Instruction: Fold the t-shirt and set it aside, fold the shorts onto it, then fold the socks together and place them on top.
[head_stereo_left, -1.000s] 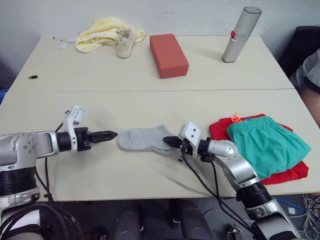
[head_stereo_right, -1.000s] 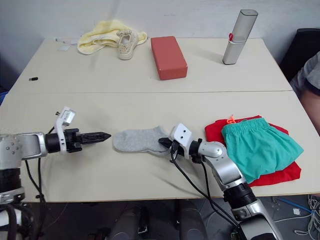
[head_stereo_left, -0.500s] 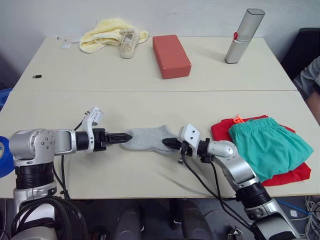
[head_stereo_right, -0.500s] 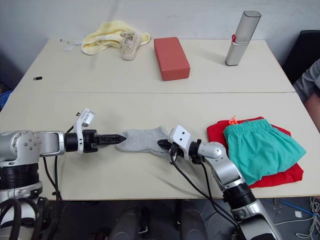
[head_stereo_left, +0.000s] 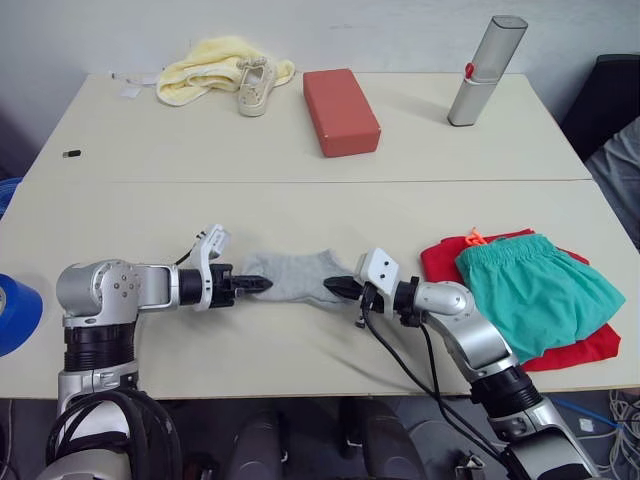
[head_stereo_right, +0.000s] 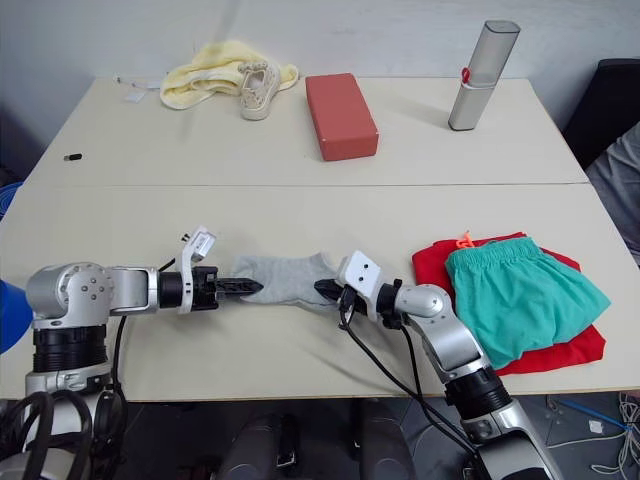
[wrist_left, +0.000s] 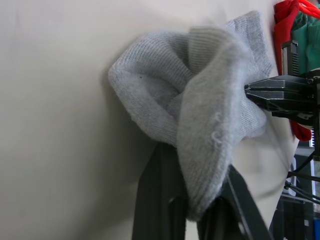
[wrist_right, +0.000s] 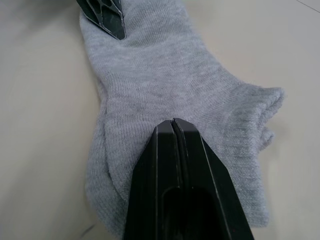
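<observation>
Left gripper (head_stereo_left: 262, 284) clamped on a bunched fold of the ribbed grey knit socks (head_stereo_left: 298, 274), right gripper (head_stereo_left: 332, 287) fingers pressed together on the opposite end, socks lying mid-table (head_stereo_left: 300, 215), smooth teal shorts (head_stereo_left: 535, 290) stacked on red t-shirt (head_stereo_left: 590, 346) to the right.

Two silver-grey metal arms with rounded joint housings and ribbed black collars. Each ends in a black section carrying a small white block and a gripper of two slim, pointed black fingers: left gripper (head_stereo_left: 262, 285), right gripper (head_stereo_left: 333, 287). Black cables loop from both wrists down below the lower edge of the frame.
</observation>
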